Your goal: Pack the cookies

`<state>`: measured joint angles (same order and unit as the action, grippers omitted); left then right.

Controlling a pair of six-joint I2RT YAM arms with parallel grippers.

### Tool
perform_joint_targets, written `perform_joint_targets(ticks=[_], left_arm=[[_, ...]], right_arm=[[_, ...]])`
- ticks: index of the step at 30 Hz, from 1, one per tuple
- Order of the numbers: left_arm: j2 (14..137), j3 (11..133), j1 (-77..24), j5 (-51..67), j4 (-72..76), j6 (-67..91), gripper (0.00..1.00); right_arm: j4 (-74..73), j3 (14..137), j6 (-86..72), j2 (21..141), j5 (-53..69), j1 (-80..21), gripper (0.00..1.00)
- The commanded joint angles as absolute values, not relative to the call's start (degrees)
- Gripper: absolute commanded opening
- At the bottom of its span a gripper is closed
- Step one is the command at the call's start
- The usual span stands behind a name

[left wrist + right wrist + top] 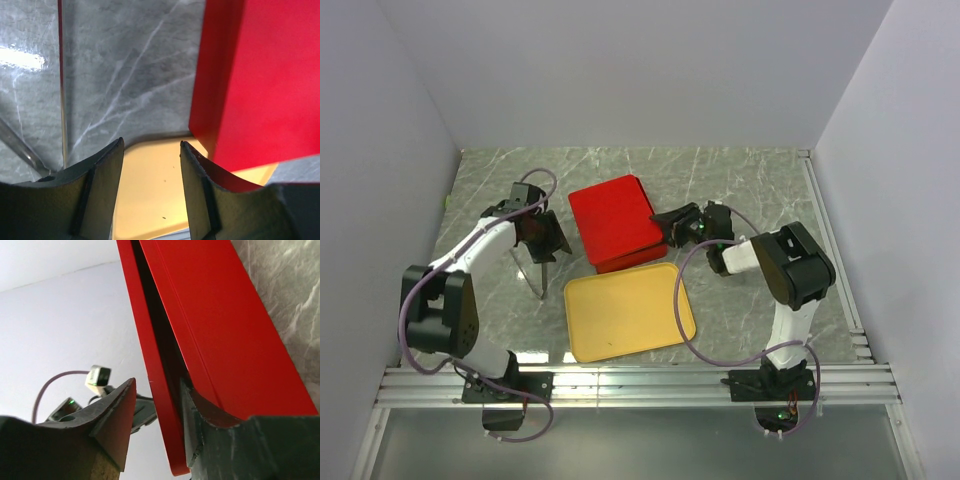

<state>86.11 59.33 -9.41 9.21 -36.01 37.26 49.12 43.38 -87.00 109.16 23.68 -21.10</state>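
No cookies show in any view. A red box [612,215] lies mid-table, its near end over the far edge of a yellow tray [625,312]. My right gripper [667,222] is at the box's right side. In the right wrist view it [157,382] is open around the lid's thin red rim [159,405]. One finger [197,425] sits in the dark gap under the lid, the other stands clear. My left gripper [548,243] hovers left of the box, open and empty. In its wrist view it [151,145] frames the yellow tray [150,185], with the red box [260,85] at right.
A pair of metal tongs lies on the marble table just in front of my left gripper. White walls close off the left, back and right. An aluminium rail [640,380] runs along the near edge by the arm bases.
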Motion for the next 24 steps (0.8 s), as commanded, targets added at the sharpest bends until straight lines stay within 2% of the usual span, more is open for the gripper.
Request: perform_joint_targets(ticks=[1, 14, 24], left_arm=[[87.97, 61.26, -9.14, 10.02, -32.79, 37.88, 0.54], [98.7, 68.46, -9.4, 9.67, -31.38, 38.14, 0.52], [104.23, 74.53, -13.27, 9.05, -32.78, 38.41, 0.5]], right_arm=[[43.43, 44.91, -84.38, 107.41, 23.55, -19.86, 0.48], [33.76, 46.93, -78.05, 104.77, 25.22, -17.23, 0.48], [27.6, 46.32, -72.43, 102.57, 26.19, -13.98, 0.47]])
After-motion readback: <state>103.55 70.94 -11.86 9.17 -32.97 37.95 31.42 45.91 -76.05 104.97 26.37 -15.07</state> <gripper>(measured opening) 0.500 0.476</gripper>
